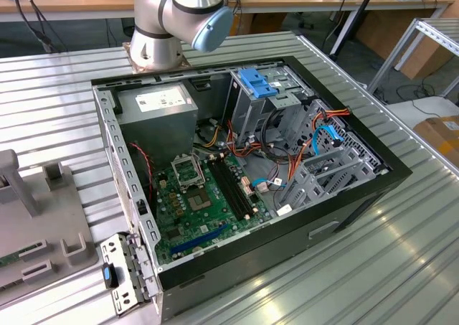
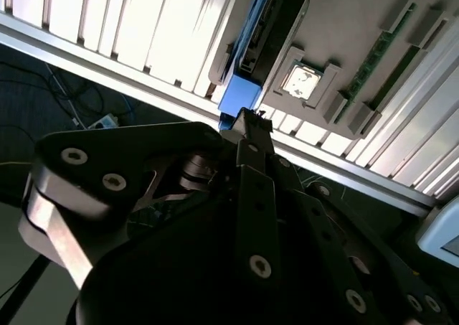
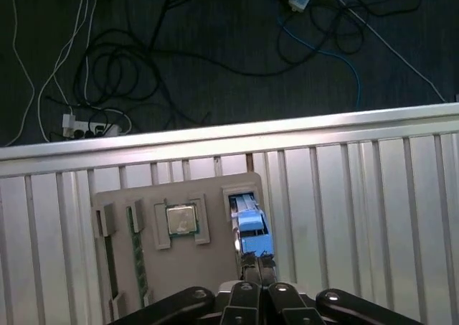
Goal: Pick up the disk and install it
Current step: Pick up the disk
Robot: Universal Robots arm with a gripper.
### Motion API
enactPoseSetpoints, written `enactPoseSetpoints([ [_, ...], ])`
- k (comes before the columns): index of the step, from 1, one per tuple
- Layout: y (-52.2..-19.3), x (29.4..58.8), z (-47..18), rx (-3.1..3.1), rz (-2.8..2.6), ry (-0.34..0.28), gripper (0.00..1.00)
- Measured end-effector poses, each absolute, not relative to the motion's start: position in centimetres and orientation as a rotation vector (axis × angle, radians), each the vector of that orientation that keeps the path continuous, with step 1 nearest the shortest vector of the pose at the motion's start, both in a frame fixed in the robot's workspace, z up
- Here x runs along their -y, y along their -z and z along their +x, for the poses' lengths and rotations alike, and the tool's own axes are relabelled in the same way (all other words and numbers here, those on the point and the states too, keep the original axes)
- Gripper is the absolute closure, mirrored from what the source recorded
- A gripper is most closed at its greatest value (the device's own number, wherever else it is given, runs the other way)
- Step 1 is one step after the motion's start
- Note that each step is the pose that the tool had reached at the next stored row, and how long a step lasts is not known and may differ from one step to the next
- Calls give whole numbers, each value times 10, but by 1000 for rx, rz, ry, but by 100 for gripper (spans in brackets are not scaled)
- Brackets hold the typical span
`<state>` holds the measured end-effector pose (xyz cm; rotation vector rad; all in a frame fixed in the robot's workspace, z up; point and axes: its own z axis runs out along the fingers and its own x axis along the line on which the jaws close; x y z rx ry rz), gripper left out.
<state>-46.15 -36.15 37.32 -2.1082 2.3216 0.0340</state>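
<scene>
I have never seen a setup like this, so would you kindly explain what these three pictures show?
The machine is a single robot arm mounted at a ribbed metal table. The exterior view is taken from off the arm. It shows an open computer case lying on the table, with a grey parts tray beside it at the exterior view's left. The two wrist views come from cameras riding on the arm. In both, the black gripper is at the blue-railed disk, which stands in a slot of that tray. A processor chip and a memory stick also lie in the tray. Whether the disk is gripped is unclear.
</scene>
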Motion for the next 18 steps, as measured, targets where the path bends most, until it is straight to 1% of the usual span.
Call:
enactPoseSetpoints([
  [12,-372,360,-458,-2257,-2179,-34,89],
  [13,-372,360,-458,-2257,-2179,-34,88],
  [18,-372,360,-458,-2256,-2179,-34,58],
])
